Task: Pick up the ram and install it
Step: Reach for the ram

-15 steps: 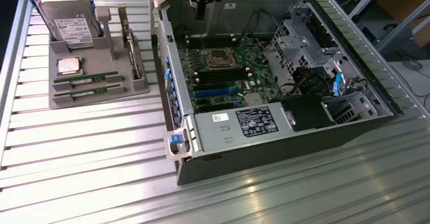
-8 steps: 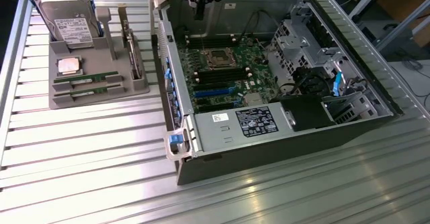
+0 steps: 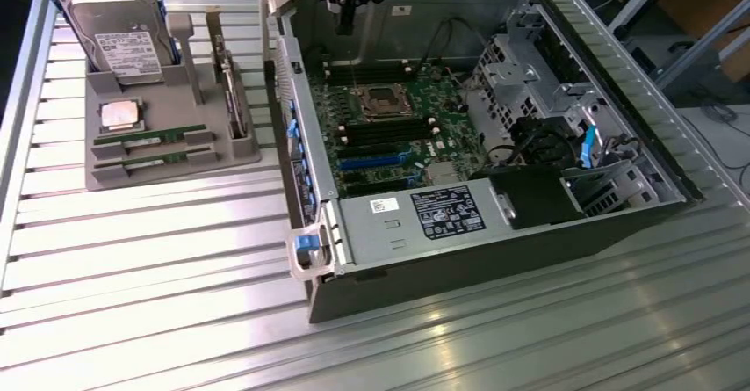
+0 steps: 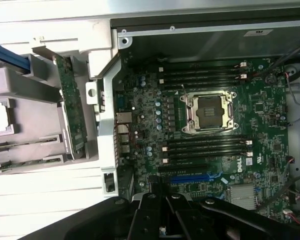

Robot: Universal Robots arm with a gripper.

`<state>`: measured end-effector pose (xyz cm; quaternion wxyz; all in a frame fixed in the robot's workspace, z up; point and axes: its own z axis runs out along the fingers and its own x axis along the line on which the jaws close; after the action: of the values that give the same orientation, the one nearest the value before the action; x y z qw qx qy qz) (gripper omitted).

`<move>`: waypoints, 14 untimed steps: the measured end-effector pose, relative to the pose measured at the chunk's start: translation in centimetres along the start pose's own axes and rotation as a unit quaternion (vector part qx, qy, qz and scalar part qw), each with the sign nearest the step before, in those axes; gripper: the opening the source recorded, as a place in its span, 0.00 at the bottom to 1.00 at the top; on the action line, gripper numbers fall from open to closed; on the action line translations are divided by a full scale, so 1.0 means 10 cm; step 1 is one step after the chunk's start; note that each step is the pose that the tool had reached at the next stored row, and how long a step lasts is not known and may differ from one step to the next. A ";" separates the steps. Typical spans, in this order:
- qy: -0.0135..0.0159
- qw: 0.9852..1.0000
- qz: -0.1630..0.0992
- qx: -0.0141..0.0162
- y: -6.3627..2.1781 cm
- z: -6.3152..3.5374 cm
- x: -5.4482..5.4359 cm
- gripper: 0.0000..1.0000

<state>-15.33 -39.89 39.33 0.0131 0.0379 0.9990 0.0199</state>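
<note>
exterior view: my claw [image 3: 347, 24], pressed shut & empty, hangs over case [image 3: 469, 272] far end; ram [image 3: 150, 137] sits in tray [image 3: 105, 180] w/ twin [image 3: 153, 156], well off toward the exterior view's left, long axis running left-right.

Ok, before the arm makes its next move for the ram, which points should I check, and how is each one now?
1. Both sticks in the grey holder: ok, one ram and the other ram lie there side by side.
2. Tool open for grasping: not ok, shut.
3. Tool over the ram: not ok, it hangs over the open case.
4. Memory slots free: ok, they look empty.
5. Slot latches open: cannot tell.
</note>
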 end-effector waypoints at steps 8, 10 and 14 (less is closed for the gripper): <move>0.000 1.000 0.000 0.000 -0.003 -0.002 0.04 0.10; 0.000 1.000 0.000 0.000 -0.004 -0.002 0.06 0.10; 0.000 1.000 0.000 0.000 -0.005 -0.002 0.07 0.10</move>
<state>-16.07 -39.89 39.33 0.0131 0.0378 0.9990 0.0198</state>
